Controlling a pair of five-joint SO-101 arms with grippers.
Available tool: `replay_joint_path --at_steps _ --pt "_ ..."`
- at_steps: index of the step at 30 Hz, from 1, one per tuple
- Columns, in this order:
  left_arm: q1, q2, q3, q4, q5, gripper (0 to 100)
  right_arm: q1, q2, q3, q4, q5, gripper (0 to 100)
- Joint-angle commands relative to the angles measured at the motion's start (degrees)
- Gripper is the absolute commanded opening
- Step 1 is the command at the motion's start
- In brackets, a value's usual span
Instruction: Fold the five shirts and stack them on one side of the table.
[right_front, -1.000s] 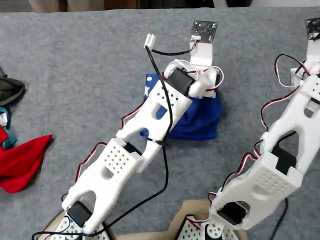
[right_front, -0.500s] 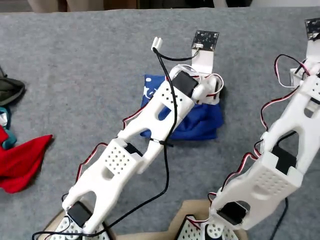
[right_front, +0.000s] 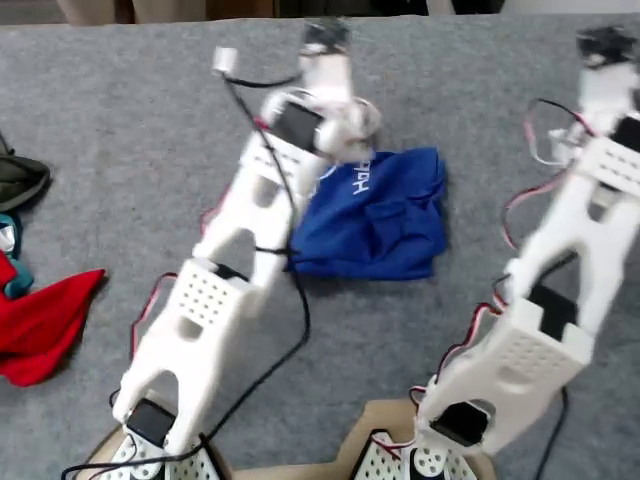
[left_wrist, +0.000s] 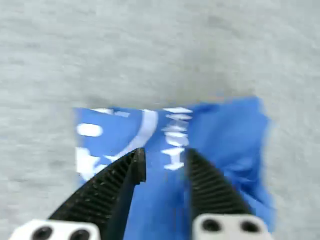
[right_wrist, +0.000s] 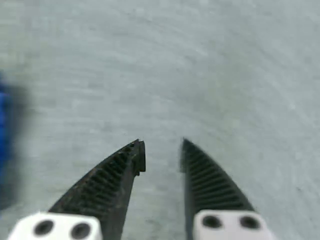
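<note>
High view: red shirt (right_front: 45, 320) lies far left.

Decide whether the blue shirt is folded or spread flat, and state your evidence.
Folded, loosely: the blue shirt lies as a compact, creased bundle with doubled layers and no sleeves spread out.

- The left arm (right_front: 250, 230) is leaning diagonally toward the table's (right_front: 120, 130) far edge, with the left gripper (left_wrist: 162, 159) holding its jaws slightly apart.
- The right arm (right_front: 560, 270) is leaning toward the far right corner, with the right gripper (right_wrist: 162, 150) hanging narrowly parted and holding nothing.
</note>
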Motion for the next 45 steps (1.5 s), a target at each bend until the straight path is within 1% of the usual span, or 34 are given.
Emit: replay_joint_path --at_steps 1,4,9,16,21,23,27,32,35,39,45 --pt "-4.40 -4.09 -1.14 2.64 -3.08 2 -9.36 -0.40 -4.97 5.19 0.53 1.2" --pt "-5.10 -2.59 3.87 2.81 -3.43 2 -16.92 -0.31 -6.02 8.18 2.99 1.2" --pt "-5.89 3.21 9.85 -2.90 -3.43 2 -28.79 0.40 -3.12 12.31 3.60 1.2" --pt "-13.19 6.73 9.67 -1.76 -3.43 2 -32.13 8.66 -2.68 11.69 3.78 1.2" --pt "-17.76 6.99 3.87 4.22 -3.69 2 -35.65 14.73 -2.68 11.87 3.25 1.2" --pt "-18.02 7.16 1.32 6.15 -6.07 2 -36.62 16.22 -2.68 11.87 3.25 1.2" --pt "-17.93 7.25 -0.88 7.30 -7.74 2 -36.53 17.89 -2.42 12.31 3.25 1.2" --pt "-17.85 7.25 -0.70 7.30 -7.82 2 -35.12 18.07 -2.68 17.76 3.60 1.2" --pt "-17.23 7.25 -0.70 7.38 -7.82 2 -32.84 18.07 -2.33 20.84 3.87 1.2" --pt "-16.26 7.25 -0.79 7.38 -7.65 2 -28.70 18.07 -2.42 24.09 8.88 1.2" --pt "-13.98 7.25 -0.88 7.47 -7.47 2 -24.57 17.80 -4.88 26.11 11.60 1.2"
